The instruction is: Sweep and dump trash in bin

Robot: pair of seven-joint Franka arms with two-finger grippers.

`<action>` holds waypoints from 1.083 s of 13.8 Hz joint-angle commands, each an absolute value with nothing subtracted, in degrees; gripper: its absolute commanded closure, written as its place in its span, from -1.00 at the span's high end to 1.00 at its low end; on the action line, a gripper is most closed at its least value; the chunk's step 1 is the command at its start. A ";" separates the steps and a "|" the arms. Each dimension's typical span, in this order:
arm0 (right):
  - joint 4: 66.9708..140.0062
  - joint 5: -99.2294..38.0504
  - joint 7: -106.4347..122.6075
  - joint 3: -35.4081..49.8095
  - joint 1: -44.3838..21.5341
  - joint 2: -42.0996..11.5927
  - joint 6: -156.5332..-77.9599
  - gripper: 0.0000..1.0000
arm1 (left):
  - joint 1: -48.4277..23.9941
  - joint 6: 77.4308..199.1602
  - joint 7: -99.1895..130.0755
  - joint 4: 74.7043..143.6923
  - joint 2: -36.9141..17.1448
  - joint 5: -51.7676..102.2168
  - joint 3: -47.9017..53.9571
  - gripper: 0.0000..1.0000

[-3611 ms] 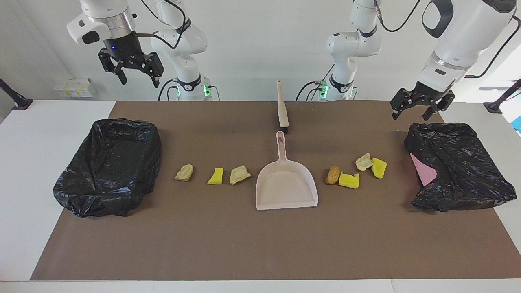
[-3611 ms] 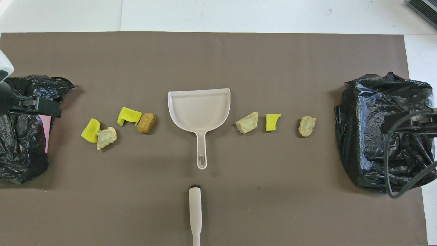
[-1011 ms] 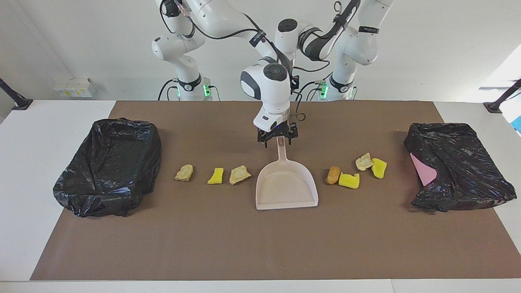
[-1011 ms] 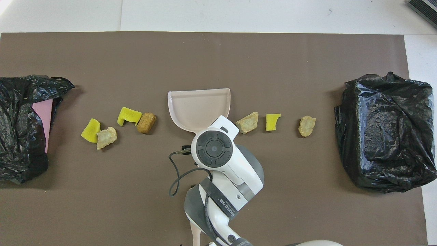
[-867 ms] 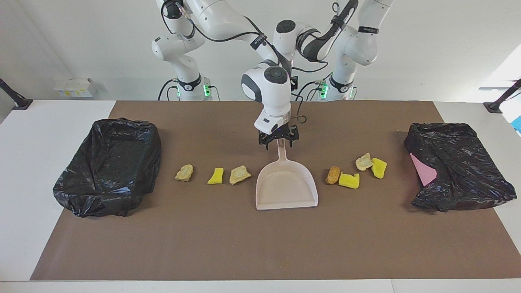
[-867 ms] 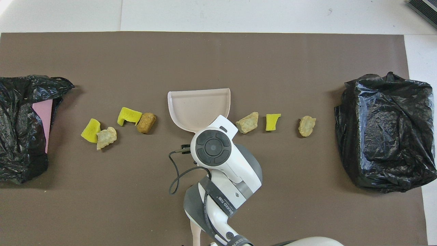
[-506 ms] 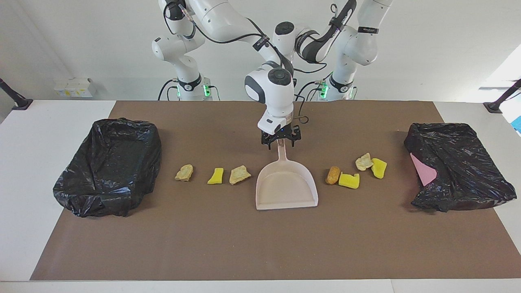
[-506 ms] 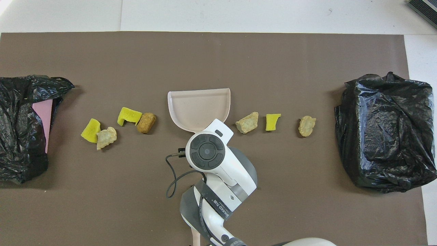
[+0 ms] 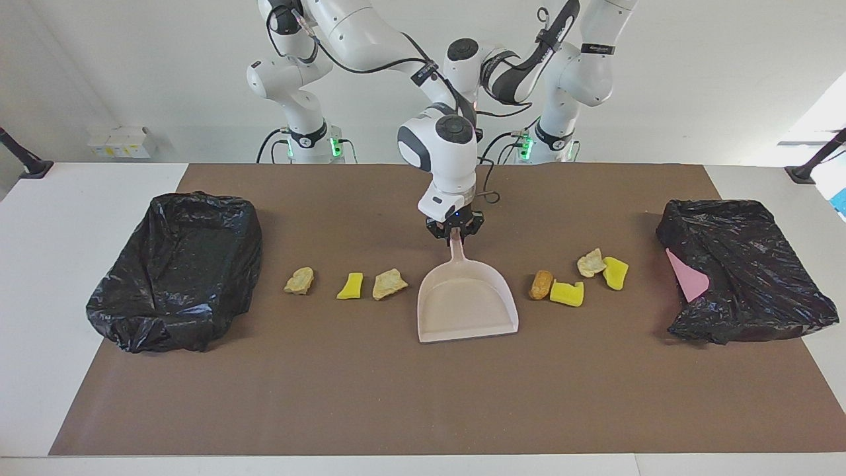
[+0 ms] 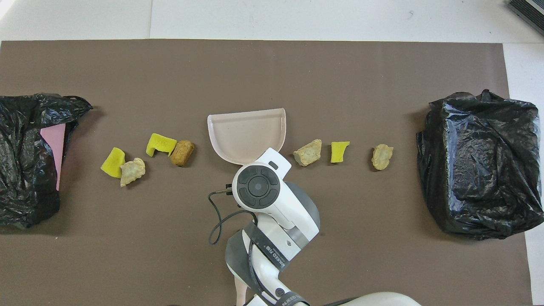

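The beige dustpan [image 9: 466, 301] lies mid-table, its handle pointing toward the robots. My right gripper [image 9: 455, 231] is shut on that handle's end. In the overhead view the right arm's wrist covers the handle, and only the dustpan [image 10: 246, 131] tray shows. Trash lies on both sides of the pan: a beige lump [image 9: 299, 280], a yellow chunk [image 9: 350, 285] and a beige lump [image 9: 389, 283] toward the right arm's end. An orange-brown lump [image 9: 540, 283] and several more bits lie toward the left arm's end. My left gripper is hidden by the right arm; it is shut. Only the brush [image 10: 241, 293] handle's end shows.
A black-bagged bin [image 9: 178, 264] stands at the right arm's end of the brown mat. Another bin [image 9: 747, 271], with a pink wall showing, stands at the left arm's end. Both arms cross over the strip between their bases and the dustpan.
The right gripper's fingers have closed on the dustpan handle, and the pan has shifted slightly. Earlier, both arms swung in from above the bins to the middle.
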State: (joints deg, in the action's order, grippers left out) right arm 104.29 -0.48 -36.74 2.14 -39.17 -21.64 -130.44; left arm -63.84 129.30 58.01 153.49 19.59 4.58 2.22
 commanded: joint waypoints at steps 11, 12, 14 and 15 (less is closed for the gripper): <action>103.36 3.95 -14.11 1.58 -33.06 -18.54 -129.99 -1.00 | -34.48 110.31 49.51 145.82 28.74 3.26 1.93 -1.00; 103.27 4.04 -8.58 1.58 -32.09 -18.63 -129.64 -1.00 | -32.28 109.95 46.35 145.72 28.39 2.29 1.93 -1.00; 102.75 4.39 2.49 1.58 -29.98 -18.81 -128.50 -1.00 | -27.36 110.04 40.02 145.72 27.69 -0.07 1.93 -1.00; 100.92 4.22 7.94 1.58 -29.71 -19.33 -126.32 -1.00 | -24.81 110.65 36.95 145.72 27.51 -1.39 2.02 -1.00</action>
